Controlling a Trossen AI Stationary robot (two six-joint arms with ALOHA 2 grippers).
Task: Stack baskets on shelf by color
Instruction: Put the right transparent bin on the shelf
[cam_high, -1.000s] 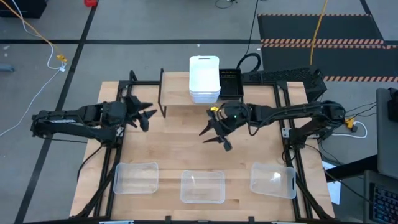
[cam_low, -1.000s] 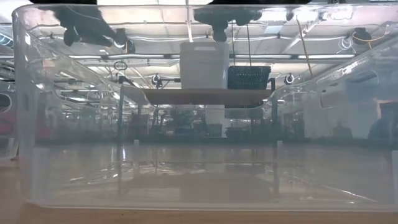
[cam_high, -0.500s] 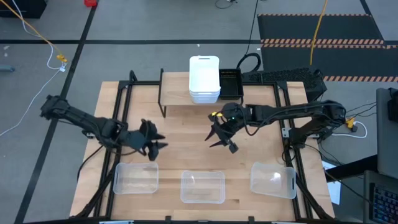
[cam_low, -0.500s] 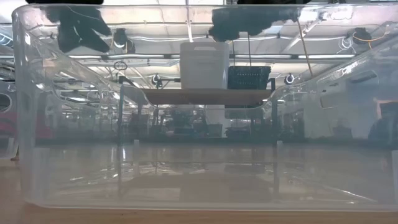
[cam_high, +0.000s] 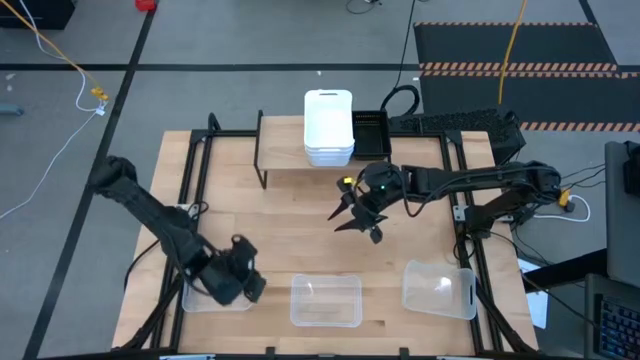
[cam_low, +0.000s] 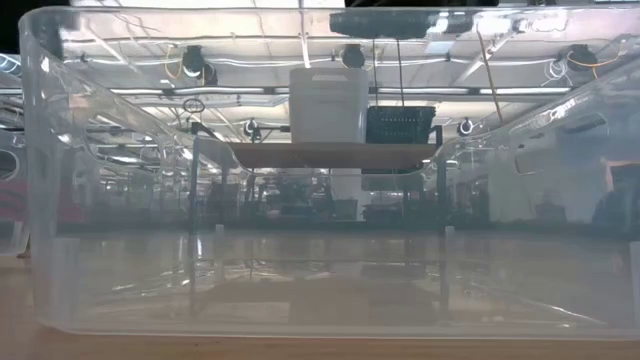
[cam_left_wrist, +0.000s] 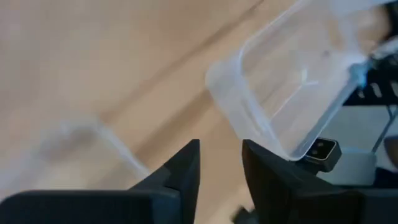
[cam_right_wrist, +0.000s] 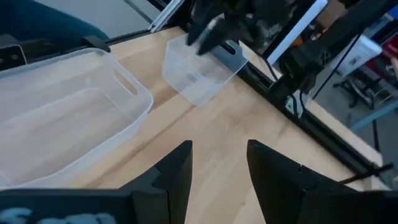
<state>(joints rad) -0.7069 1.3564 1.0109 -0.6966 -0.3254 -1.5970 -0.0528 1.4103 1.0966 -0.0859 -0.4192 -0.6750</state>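
I have the left gripper (cam_high: 238, 283) low at the near edge of the table, at about 7 o'clock. It sits right over the inner end of the left clear see-through plastic basket (cam_high: 200, 288). I judge I brought it here to pick this basket up by its rim. In the left wrist view its two dark fingers (cam_left_wrist: 182, 171) are a little way apart and hold nothing.

Next along the near edge is the middle clear see-through plastic basket (cam_high: 326, 301), at 6 o'clock. The right clear see-through plastic basket (cam_high: 438, 290) is at about 5 o'clock. All three lie flat with the open side up. They have rounded corners, and I can see the wood through them. They are lined up close to me, so each is easy to reach.

The right gripper (cam_high: 358, 214) hangs over the bare middle of the big light wooden table (cam_high: 290, 230), apart from every basket. Its fingers are partly open and empty. I think it is just waiting there.

Farthest away, at 12 o'clock, is the low light-wood shelf on thin black legs (cam_high: 285, 160). A stack of white plastic baskets (cam_high: 328, 126) stands on it. Just to its right is a stack of small black slatted baskets (cam_high: 371, 133). The left part of the shelf is bare, so I judge the clear ones go there.
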